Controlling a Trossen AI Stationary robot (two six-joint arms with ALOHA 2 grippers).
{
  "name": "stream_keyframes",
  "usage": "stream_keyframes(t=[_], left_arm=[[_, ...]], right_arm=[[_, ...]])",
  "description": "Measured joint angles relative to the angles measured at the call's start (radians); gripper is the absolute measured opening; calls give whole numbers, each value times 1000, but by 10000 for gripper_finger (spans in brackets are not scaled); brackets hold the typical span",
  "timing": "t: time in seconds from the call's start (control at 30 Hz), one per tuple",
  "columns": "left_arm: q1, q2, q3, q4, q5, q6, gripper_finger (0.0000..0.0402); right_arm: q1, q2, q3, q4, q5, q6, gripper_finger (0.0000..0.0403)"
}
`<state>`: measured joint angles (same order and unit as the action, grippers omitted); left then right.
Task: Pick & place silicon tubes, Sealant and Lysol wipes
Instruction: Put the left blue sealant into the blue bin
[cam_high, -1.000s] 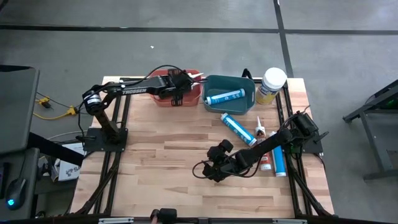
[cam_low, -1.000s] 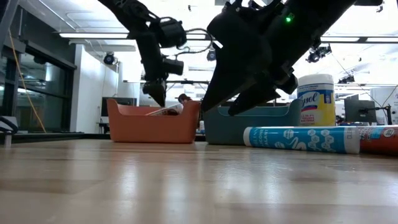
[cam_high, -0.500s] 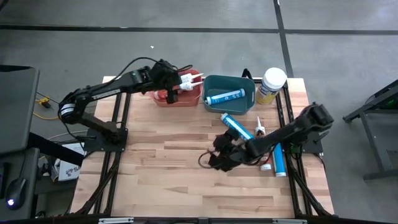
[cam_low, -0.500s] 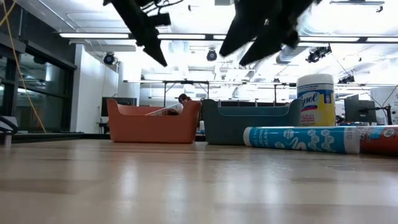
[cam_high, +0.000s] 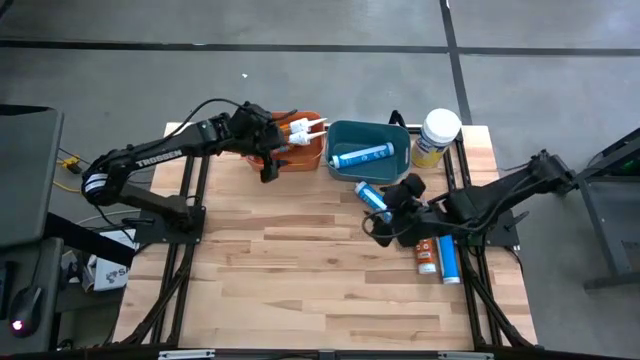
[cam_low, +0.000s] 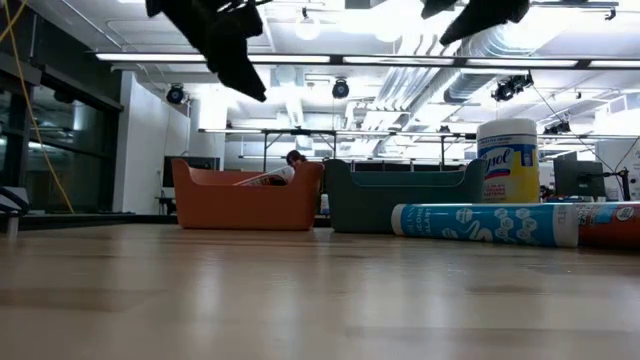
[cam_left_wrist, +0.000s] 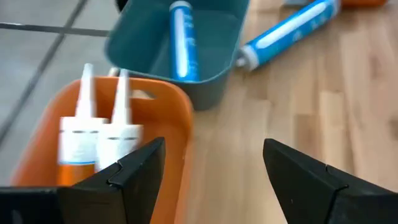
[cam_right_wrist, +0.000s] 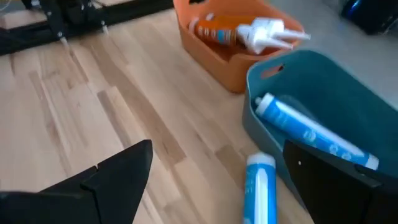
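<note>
- From above: the left gripper (cam_high: 268, 172) hangs at the near edge of the orange bin (cam_high: 312, 155), fingers apart and empty; two white-nozzled tubes (cam_high: 302, 128) lie in that bin. The right gripper (cam_high: 385, 228) hovers, spread wide and empty, over the loose blue tube (cam_high: 370, 194) on the table (cam_high: 270, 270). The Lysol wipes (cam_high: 436, 136) stand upright at the far right corner, just beside the teal bin (cam_high: 400, 140), which holds one blue tube (cam_high: 360, 156). Two more tubes (cam_high: 438, 255) lie by the right arm
- From table height: both arms are only dark shapes overhead, but the wipes' yellow label (cam_low: 508, 160) reads clearly, standing to the right of the teal bin (cam_low: 400, 200), with the blue tube (cam_low: 485, 224) lying in front
- Left wrist: open fingers (cam_left_wrist: 134, 171) frame the orange bin's rim (cam_left_wrist: 180, 118); the two nozzles (cam_left_wrist: 102, 118) lie side by side, touching
- Right wrist: wide fingers (cam_right_wrist: 106, 180) with nothing between; the loose tube's cap end (cam_right_wrist: 260, 183) lies just beside the teal bin's wall (cam_right_wrist: 261, 124); the wipes are out of sight here
</note>
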<state>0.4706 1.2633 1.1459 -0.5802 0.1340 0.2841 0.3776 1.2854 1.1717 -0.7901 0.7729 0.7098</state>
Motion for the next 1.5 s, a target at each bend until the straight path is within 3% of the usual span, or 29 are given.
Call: stream_keyframes(t=[0.23, 0.47, 0.97, 1.5], left_arm=[[-1, -135, -222, 182, 87, -95, 264], [-48, -285, -383, 274, 65, -157, 264], [-297, -514, -532, 325, -115, -275, 264], [-477, -529, -585, 408, -246, -342, 264]], right_arm=[[-53, -8, 0, -184, -174, 94, 358], [-136, 2, 0, -320, -265, 131, 358], [-313, 99, 0, -406, -432, 111, 358], [-332, 286, -9, -412, -446, 75, 358]])
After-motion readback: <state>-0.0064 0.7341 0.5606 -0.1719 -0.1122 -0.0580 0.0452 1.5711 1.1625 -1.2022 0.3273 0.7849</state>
